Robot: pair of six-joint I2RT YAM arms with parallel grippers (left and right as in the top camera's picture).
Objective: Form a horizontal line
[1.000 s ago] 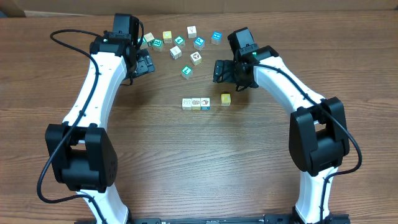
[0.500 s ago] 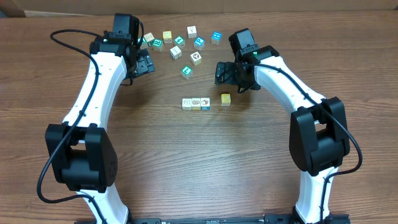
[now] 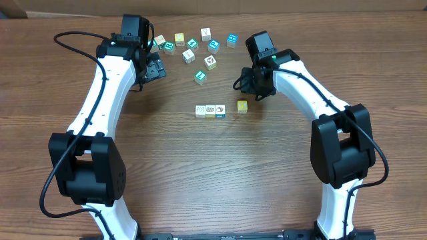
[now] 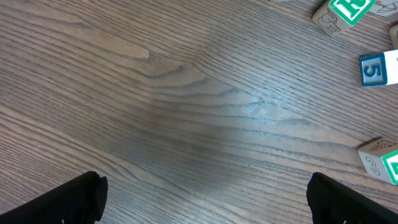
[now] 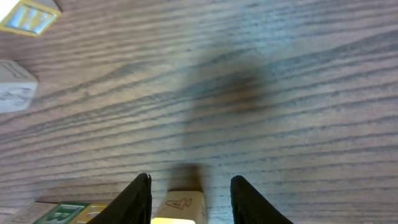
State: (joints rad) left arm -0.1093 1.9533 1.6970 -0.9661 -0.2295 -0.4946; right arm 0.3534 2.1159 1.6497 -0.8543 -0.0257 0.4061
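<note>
Picture cubes [image 3: 210, 111] lie in a short row just above the middle of the overhead view. Three of them sit side by side and touching, and the one at the right end is blue-edged. The yellow cube [image 3: 242, 107] rests to their right, parted from the row by a small gap and a touch higher in the frame, so it is not quite level with the other three.

The right gripper [image 5: 191, 198] hangs near that yellow cube, just above it in the overhead frame. From its own camera the cube shows at the bottom edge between the two black fingers [image 5: 138, 199]. One finger stands close against the cube's side, while a strip of bare wood separates the cube from the other. The jaws are drawn partway in with space left between them, and nothing is clamped. The end of the row peeks in at the lower left corner of that view.

The left gripper [image 4: 208, 205] sits over bare wood at the upper left of the table [image 3: 173, 167], well apart from the row, with its jaws spread wide and holding nothing. Its camera catches a blue-framed cube marked 5 [image 4: 379, 68] at the right edge, with a green-edged cube [image 4: 345, 11] above it.

Loose cubes [image 3: 200, 77] in teal, white and yellow are scattered along the top of the overhead frame, between the two arms.
</note>
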